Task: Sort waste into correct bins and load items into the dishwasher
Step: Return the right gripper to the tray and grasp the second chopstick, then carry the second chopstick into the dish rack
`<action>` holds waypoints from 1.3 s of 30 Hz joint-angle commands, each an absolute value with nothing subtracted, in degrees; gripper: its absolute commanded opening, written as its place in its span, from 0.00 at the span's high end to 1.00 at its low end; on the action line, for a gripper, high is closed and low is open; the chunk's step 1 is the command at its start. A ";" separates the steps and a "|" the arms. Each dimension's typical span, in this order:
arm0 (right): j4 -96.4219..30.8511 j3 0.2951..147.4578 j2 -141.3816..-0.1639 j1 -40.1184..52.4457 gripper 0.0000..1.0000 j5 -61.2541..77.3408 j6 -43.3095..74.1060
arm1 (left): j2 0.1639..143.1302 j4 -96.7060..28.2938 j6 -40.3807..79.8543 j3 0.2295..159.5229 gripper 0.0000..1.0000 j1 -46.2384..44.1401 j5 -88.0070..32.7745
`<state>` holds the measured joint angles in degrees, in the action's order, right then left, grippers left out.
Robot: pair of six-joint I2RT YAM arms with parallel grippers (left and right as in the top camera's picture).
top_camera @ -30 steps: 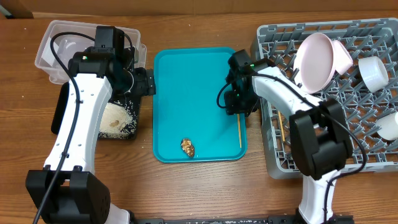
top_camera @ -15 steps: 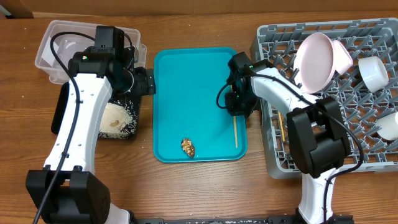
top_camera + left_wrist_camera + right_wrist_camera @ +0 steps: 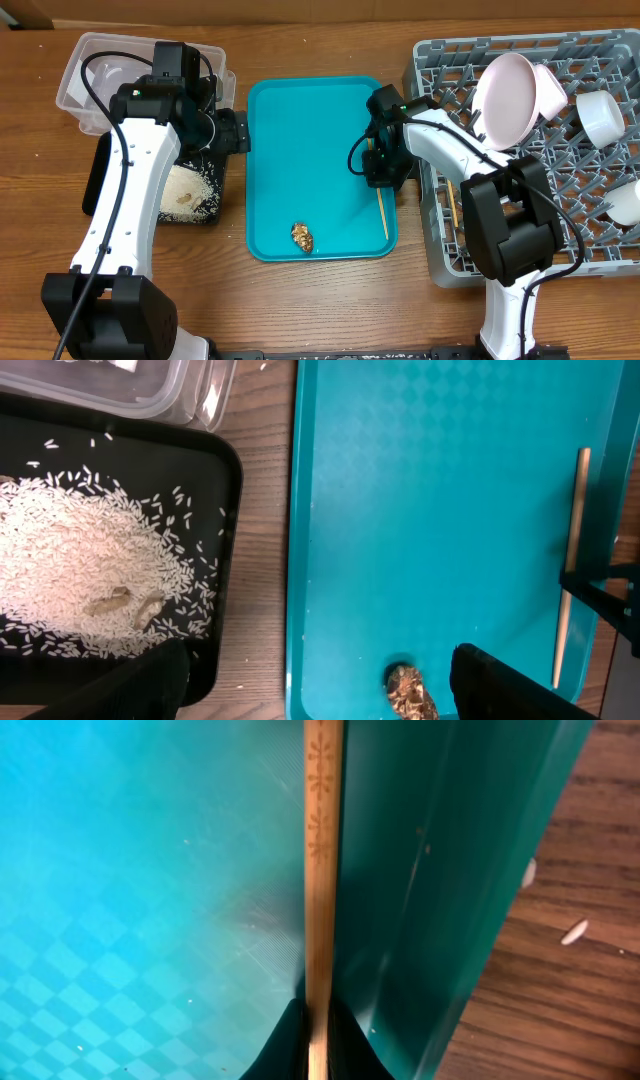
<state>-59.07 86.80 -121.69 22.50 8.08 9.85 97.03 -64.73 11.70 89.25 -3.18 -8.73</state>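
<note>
My right gripper [image 3: 384, 172] is shut on a thin wooden chopstick [image 3: 382, 212] at the right edge of the teal tray [image 3: 310, 130]. The right wrist view shows the fingers [image 3: 318, 1040] pinching the chopstick [image 3: 322, 870] low over the tray. A small brown wrapper lies at the tray's front, and also shows in the left wrist view [image 3: 410, 692]. My left gripper [image 3: 232, 134] is open and empty [image 3: 320, 690] above the gap between the teal tray and the black tray [image 3: 213, 170] holding white rice [image 3: 80, 560].
The clear tub [image 3: 80, 70] stands behind the black tray, partly under my left arm. The grey dish rack [image 3: 560, 240] at the right holds a pale pink plate [image 3: 503, 100], a bowl [image 3: 549, 90], a cup [image 3: 603, 116] and another chopstick [image 3: 452, 206].
The free end of the held chopstick swung slightly left, then back right. The left arm has not moved.
</note>
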 commanded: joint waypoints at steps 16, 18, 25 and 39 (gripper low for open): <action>-72.62 103.98 -107.74 17.45 0.96 5.98 2.61 | 97.62 -64.64 11.81 90.11 0.13 -3.42 -8.40; -74.06 104.84 -106.45 15.40 0.96 5.19 1.43 | 97.62 -64.60 11.84 90.11 0.13 -3.42 -8.64; -78.28 101.41 -106.21 6.63 0.96 3.25 -3.51 | 97.65 -64.53 12.36 90.11 0.14 -3.51 -13.26; -73.36 88.44 -106.28 5.87 0.89 4.10 -4.99 | 98.17 -64.77 12.95 87.83 0.14 -11.60 -13.02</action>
<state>-73.89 88.84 -106.15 5.48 3.66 -4.43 97.58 -64.77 12.10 89.14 -8.93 -12.43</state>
